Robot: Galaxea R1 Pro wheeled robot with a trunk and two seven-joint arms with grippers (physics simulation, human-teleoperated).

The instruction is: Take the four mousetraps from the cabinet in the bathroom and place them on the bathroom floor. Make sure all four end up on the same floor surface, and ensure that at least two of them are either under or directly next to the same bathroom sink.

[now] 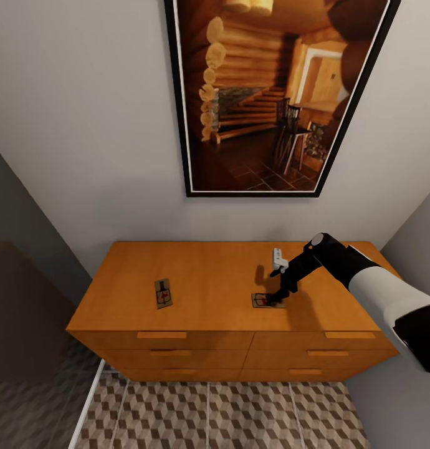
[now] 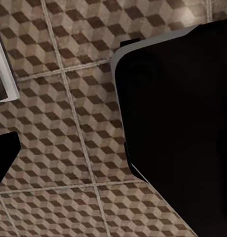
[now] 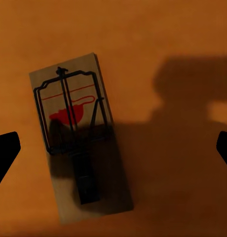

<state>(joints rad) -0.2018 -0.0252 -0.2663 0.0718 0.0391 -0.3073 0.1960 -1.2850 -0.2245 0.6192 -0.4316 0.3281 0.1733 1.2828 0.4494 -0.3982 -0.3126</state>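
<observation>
Two mousetraps lie on top of the orange-brown cabinet [image 1: 215,274]. One mousetrap [image 1: 163,293] rests left of centre. The other mousetrap [image 1: 263,300] lies toward the right, and my right gripper [image 1: 278,298] hangs just above it. In the right wrist view this trap [image 3: 76,143] shows its dark wire and red spot. My right gripper [image 3: 113,150] stands open there, its dark fingertips [image 3: 5,153] wide apart on either side and touching nothing. Over the patterned bathroom floor [image 2: 69,148] my left gripper [image 2: 113,158] hangs with one fingertip [image 2: 4,158] far out at the edge, holding nothing.
A large framed picture [image 1: 277,93] hangs on the wall behind the cabinet. The cabinet's drawer fronts [image 1: 162,335] carry wooden bar handles. Cube-pattern tiles [image 1: 227,415] lie in front of it. A dark panel [image 1: 22,312] stands at the left, and a black robot part [image 2: 182,118] looms beside the left gripper.
</observation>
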